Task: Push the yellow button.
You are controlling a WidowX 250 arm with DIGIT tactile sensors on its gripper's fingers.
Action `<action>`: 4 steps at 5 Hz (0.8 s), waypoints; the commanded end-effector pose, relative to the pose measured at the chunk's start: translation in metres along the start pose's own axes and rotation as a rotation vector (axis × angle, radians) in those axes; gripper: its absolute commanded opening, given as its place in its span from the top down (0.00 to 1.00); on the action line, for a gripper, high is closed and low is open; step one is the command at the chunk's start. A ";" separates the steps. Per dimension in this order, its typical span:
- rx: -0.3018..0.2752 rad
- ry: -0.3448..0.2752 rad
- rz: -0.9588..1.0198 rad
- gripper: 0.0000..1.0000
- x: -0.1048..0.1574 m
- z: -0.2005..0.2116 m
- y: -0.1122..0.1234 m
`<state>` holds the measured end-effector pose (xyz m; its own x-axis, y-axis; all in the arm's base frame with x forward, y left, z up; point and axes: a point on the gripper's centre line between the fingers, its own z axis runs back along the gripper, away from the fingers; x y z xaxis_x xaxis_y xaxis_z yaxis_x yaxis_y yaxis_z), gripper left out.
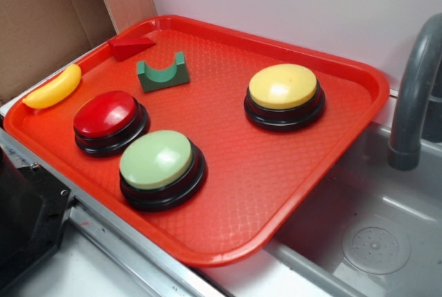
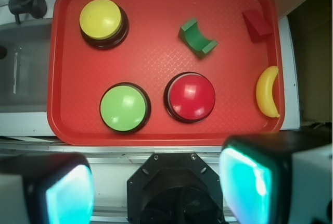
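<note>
Yellow button (image 1: 283, 86): upright on the red tray (image 1: 276, 193), near the tray corner closest to the grey faucet (image 1: 414, 97); untouched.
Green button (image 1: 157, 159): near the tray's front edge.
Red button (image 1: 106, 113): just beside the green button.
Green block (image 1: 163, 73): mid-tray, towards the far edge.
Red wedge (image 1: 131, 45): far corner.
Banana toy (image 1: 54, 88): on the side rim.
End effector (image 2: 156, 185): fingers (image 2: 247, 179) spread apart, empty, off the tray beyond its front edge.

The red tray (image 1: 228, 193) is seen obliquely and from close by in the exterior view, with the sink (image 1: 373, 242) alongside, while the same tray (image 2: 156, 21) is viewed straight down from high above in the wrist view, ahead of the blurred fingers (image 2: 250, 177).
</note>
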<state>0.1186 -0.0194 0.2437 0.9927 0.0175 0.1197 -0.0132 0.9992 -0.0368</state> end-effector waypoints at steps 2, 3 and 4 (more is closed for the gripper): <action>0.050 -0.032 -0.226 0.00 0.044 -0.036 -0.019; 0.054 -0.073 -0.385 0.00 0.077 -0.073 -0.052; 0.065 -0.094 -0.471 0.00 0.096 -0.099 -0.079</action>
<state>0.2233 -0.0915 0.1487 0.8901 -0.4291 0.1538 0.4186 0.9030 0.0971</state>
